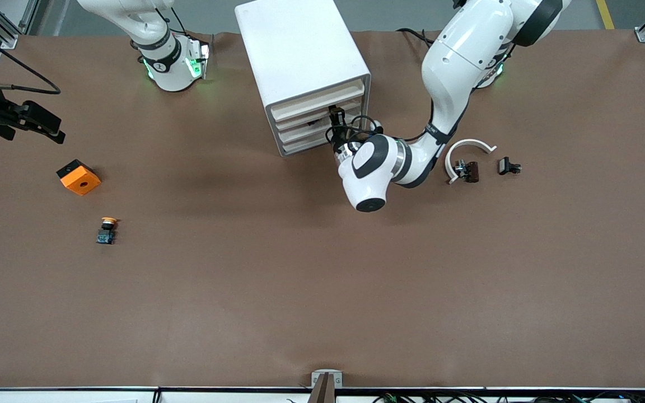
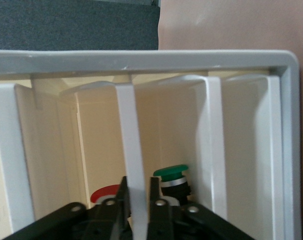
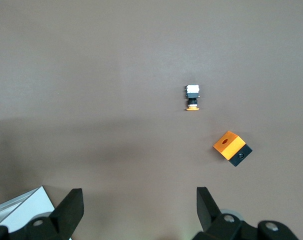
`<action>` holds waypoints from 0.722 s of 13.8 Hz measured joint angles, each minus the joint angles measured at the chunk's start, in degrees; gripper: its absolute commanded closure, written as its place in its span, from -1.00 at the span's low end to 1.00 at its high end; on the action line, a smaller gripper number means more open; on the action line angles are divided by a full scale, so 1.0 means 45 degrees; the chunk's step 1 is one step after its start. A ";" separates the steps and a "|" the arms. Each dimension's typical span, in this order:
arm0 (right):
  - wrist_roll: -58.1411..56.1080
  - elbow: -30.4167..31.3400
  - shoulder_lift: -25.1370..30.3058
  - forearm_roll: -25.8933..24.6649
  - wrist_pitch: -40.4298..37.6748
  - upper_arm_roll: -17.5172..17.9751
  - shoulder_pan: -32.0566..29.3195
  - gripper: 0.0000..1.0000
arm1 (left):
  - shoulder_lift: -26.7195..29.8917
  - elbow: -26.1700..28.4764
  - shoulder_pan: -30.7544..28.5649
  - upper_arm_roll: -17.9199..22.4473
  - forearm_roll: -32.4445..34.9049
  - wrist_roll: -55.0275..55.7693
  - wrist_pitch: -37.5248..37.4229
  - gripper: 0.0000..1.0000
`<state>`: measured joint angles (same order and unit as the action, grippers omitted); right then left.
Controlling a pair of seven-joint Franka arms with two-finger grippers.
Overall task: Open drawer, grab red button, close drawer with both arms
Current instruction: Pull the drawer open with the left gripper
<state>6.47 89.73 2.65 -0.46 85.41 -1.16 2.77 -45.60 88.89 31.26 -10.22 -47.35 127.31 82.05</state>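
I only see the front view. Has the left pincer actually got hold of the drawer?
Observer: Yes. The left pincer is shut on the drawer at its front edge.
Operator: Anything visible inside?
Observer: A red cap on one side of the gripped edge and a green cap on the other.
Operator: And the right pincer?
Observer: The right pincer is open, waiting above the table near the orange block.

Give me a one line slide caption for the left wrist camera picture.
Left gripper shut on a white drawer front, with a red button and a green button visible inside the cabinet.
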 measured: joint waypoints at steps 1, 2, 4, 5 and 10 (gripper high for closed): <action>0.0000 0.0000 0.0000 0.0000 0.0000 0.0000 0.0000 -1.00 | -0.0007 0.0013 -0.0001 0.0019 -0.0035 0.0008 -0.0001 1.00; 0.0000 0.0000 0.0000 0.0000 0.0000 0.0000 0.0000 -1.00 | -0.0007 0.0027 -0.0002 0.0031 -0.0072 0.0055 -0.0004 1.00; 0.0000 0.0000 0.0000 0.0000 0.0000 0.0001 0.0000 -1.00 | -0.0008 0.0031 -0.0003 0.0036 -0.0085 0.0069 -0.0002 1.00; 0.0000 0.0000 0.0000 0.0000 0.0000 0.0001 0.0000 -1.00 | -0.0008 0.0031 -0.0011 0.0039 -0.0091 0.0069 -0.0001 1.00; 0.0000 0.0000 -0.0037 0.0029 0.0009 0.0033 0.0135 -1.00 | -0.0009 -0.0360 -0.0427 0.0392 -0.0135 0.0023 0.0043 1.00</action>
<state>6.47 89.73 2.49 -0.33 85.45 -1.01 3.38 -45.64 87.27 29.34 -8.45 -47.96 127.42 82.24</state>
